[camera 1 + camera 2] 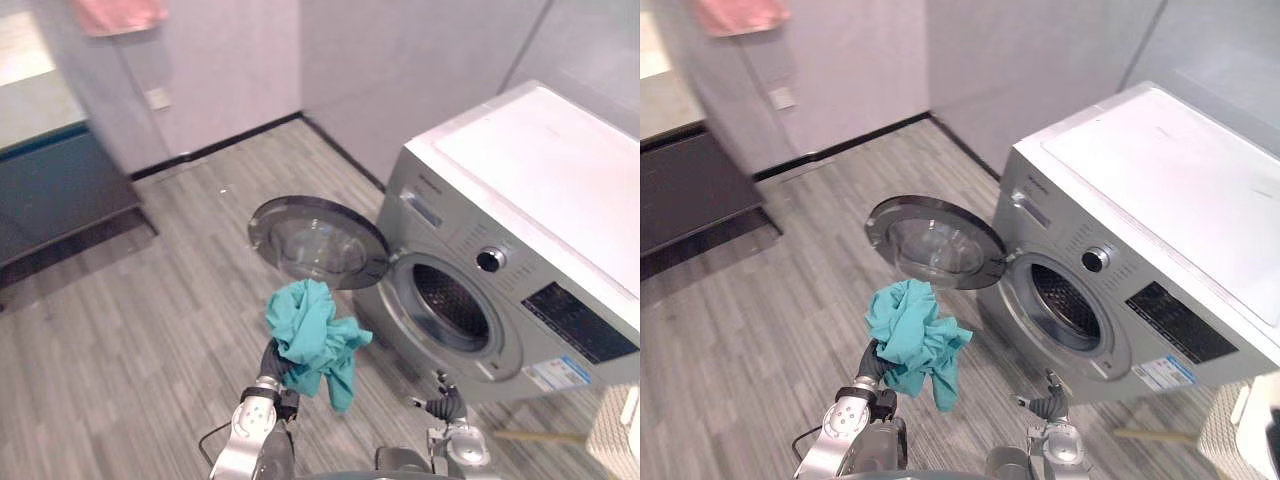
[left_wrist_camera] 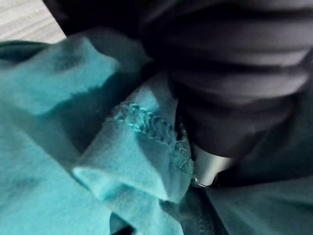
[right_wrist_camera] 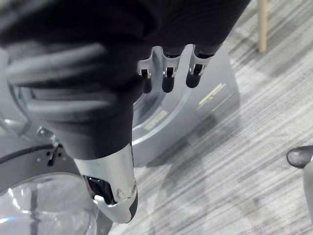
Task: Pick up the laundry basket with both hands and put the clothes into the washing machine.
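on the grey plank floor (image 1: pixel 140 340), against the right-hand wall: one washing machine (image 1: pixel 520 250), silver front, white top, one round knob (image 1: pixel 489 260) on the panel.

- one round door (image 1: pixel 318 240), swung fully open toward the left, glass bowl facing up.
- one drum opening (image 1: pixel 450 300), dark inside, uncovered.
- one teal cloth (image 1: pixel 315 340), bunched, raised clear of the floor in front of the open door, just left of the drum opening, outside the machine; one loose end hanging down.
- one left hand (image 1: pixel 273 362), directly under the teal cloth and buried in its folds; dark ribbed cover pressed against the fabric in the left wrist view; holding the cloth.
- one right hand (image 1: pixel 447 404), low before the machine's front, below the drum opening; fingers (image 3: pixel 167 81) loosely bent, thumb (image 3: pixel 115 191) straight and apart, nothing held.
- one white woven basket (image 1: pixel 615 430) at the far right edge, raised on wooden legs beside the machine.
- one wooden leg standing on the floor under the basket.
- one pink cloth (image 1: pixel 118 14) hanging high at the far left.
- one dark cabinet (image 1: pixel 50 190) along the left wall.
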